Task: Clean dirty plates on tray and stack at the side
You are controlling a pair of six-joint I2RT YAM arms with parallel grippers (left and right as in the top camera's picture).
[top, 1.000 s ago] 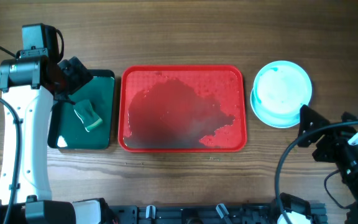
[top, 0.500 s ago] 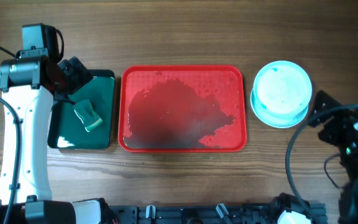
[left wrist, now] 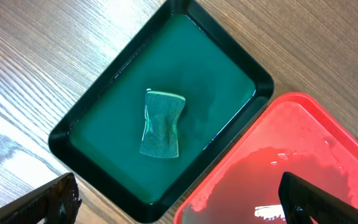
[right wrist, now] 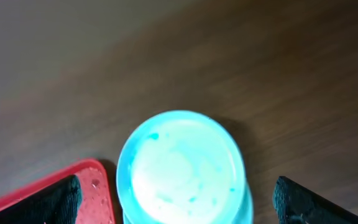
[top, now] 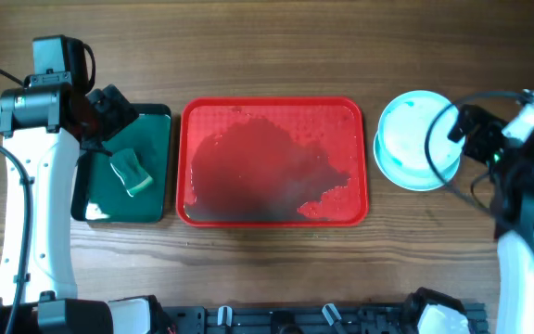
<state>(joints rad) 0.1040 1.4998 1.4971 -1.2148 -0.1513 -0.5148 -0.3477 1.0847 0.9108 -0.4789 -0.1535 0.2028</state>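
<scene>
The plates [top: 417, 139] lie stacked on the wood just right of the red tray [top: 273, 162], pale aqua with faint teal specks on top. The tray holds only a film of water. My right gripper [top: 464, 130] hovers open at the stack's right edge. In the right wrist view the plates [right wrist: 182, 167] sit between its spread fingers, and the gripper [right wrist: 178, 202] holds nothing. My left gripper [top: 111, 113] hangs open over the dark green tray's back left corner. In the left wrist view the gripper [left wrist: 179, 205] is likewise empty.
A dark green tray [top: 156, 139] sits left of the red tray, with a green sponge [top: 132, 173] lying in it. The same sponge [left wrist: 161, 124] shows in the left wrist view, beside the red tray's corner [left wrist: 278, 168]. A black cable loops over the plates.
My right arm has swung up from the table's lower right to beside the plate stack. The left arm, trays and plates have not moved.
</scene>
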